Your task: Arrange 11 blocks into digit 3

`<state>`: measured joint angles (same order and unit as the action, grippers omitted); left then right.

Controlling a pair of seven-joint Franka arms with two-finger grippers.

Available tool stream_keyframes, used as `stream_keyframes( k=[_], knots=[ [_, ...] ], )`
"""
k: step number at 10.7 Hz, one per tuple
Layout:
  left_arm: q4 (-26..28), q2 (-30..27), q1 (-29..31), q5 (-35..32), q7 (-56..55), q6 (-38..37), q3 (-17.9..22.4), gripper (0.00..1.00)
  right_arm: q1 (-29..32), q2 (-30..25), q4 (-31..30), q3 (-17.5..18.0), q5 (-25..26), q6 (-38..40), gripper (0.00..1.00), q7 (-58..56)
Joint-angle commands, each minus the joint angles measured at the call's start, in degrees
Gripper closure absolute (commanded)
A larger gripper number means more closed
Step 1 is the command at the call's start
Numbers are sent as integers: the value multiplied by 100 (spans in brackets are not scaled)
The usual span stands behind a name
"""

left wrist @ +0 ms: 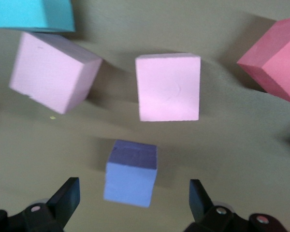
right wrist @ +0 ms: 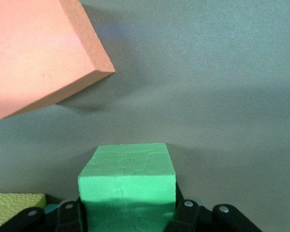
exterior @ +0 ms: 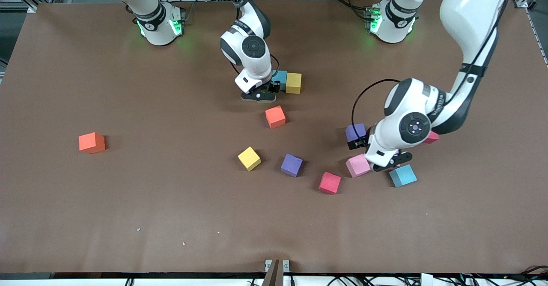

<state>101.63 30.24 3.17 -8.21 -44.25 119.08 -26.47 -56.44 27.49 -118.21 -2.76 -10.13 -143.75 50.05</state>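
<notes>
Right claw [exterior: 262,92] clamped on green block [right wrist: 127,186], low beside teal [exterior: 280,78] and yellow blocks [exterior: 293,83]: seat it flush in that row; left claw [left wrist: 131,203], fingers apart, hovers over purple block [left wrist: 131,172].

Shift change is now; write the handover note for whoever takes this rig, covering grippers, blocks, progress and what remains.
Right gripper: shut on a green block, low over the table beside the teal block and yellow block, which sit touching.
Left gripper: open, hanging over a purple block among the pink blocks at its end of the table.
Loose: orange block near the pair, another orange block alone toward the right arm's end, plus yellow, purple, red, pink and teal ones scattered.
Done: only a short row begun. Left: nearly the whole digit.
</notes>
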Motion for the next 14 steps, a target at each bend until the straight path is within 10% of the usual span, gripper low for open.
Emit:
stream_keyframes(
  k=[1,4,7,14],
  knots=[
    [392,-1,-158,-170,-380,536,2,0,-8,-7,-53,-14,-59,75,100,58],
    [488,201,-133,-891,-875,599,-7,0,-16,-7,-44,-14,-59,75,97,67],
    [717,193,-106,-980,-875,766,-7,0,-25,-7,-18,-14,-59,67,1,119],
    [1341,175,-45,-1112,-901,1540,2,0,10,-191,236,-31,-59,346,0,190]
  ],
)
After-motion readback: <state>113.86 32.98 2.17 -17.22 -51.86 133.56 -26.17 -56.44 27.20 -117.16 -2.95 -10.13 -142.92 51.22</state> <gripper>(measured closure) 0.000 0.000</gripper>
